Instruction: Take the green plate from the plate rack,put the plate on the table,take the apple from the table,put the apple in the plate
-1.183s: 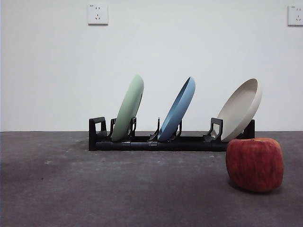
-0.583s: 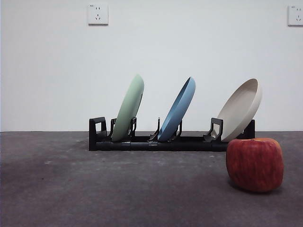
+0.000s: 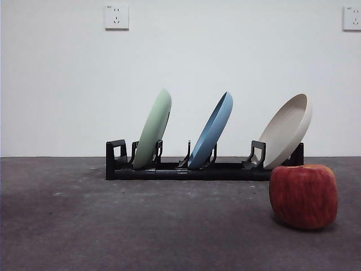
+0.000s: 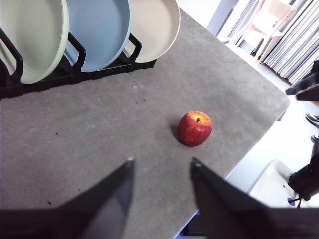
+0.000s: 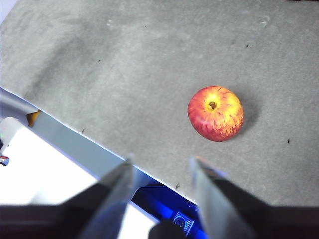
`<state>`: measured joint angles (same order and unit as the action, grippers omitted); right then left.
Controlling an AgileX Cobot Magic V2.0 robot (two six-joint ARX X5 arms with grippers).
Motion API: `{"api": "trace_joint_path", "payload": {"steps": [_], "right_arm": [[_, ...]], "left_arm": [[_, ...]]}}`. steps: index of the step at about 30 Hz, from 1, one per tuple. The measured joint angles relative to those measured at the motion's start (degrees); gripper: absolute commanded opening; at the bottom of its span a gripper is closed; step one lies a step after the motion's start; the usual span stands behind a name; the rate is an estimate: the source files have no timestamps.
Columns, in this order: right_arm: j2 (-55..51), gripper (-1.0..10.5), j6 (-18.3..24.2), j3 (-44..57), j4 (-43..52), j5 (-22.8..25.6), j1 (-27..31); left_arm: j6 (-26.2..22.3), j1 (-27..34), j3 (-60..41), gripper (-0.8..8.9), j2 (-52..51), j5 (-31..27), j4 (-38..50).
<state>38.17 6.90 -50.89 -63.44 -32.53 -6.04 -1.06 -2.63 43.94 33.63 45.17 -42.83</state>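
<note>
The green plate (image 3: pixel 153 129) stands tilted in the left slot of the black plate rack (image 3: pixel 192 168); it also shows in the left wrist view (image 4: pixel 31 37). The red apple (image 3: pixel 303 196) sits on the grey table (image 3: pixel 141 226) in front of the rack's right end, and shows in both wrist views (image 4: pixel 195 128) (image 5: pixel 215 113). My left gripper (image 4: pixel 161 164) is open and empty, high above the table, apart from the rack and apple. My right gripper (image 5: pixel 160 162) is open and empty, above the table's edge near the apple.
A blue plate (image 3: pixel 211 131) stands in the rack's middle slot and a beige plate (image 3: pixel 287 131) in its right slot. A white wall lies behind. The table's edge (image 5: pixel 75 144) runs below my right gripper; chairs and floor lie beyond the table (image 4: pixel 259 20).
</note>
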Motion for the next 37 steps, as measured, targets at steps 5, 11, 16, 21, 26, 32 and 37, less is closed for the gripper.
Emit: {"api": "trace_joint_path", "payload": {"steps": [5,11,16,21,26,32,37], "right_arm": [[0.07,6.3,0.00,0.00,-0.33,0.02,0.00],[0.13,6.3,-0.07,0.00,-0.44,-0.04,0.00],[0.33,6.3,-0.04,0.00,-0.42,-0.04,0.00],[0.42,6.3,-0.04,0.00,-0.42,-0.04,0.00],[0.44,6.3,-0.04,0.00,-0.42,-0.04,0.00],[0.44,6.3,-0.04,0.00,-0.42,-0.04,0.00],[0.44,6.3,-0.04,0.00,-0.42,-0.04,0.00]], "left_arm": [[-0.02,0.00,0.00,5.07,0.00,0.00,0.11],[-0.04,0.00,0.33,5.07,1.62,-0.02,1.40],[-0.02,-0.17,3.21,5.07,6.10,-1.16,2.95],[-0.02,-2.93,8.24,5.07,12.72,-4.11,8.24],[-0.02,-7.76,14.62,5.07,21.81,-8.50,13.29],[-0.02,-12.79,22.77,5.07,35.47,-15.28,20.52],[-0.02,-15.30,29.66,5.07,46.90,-19.69,24.30]]}}
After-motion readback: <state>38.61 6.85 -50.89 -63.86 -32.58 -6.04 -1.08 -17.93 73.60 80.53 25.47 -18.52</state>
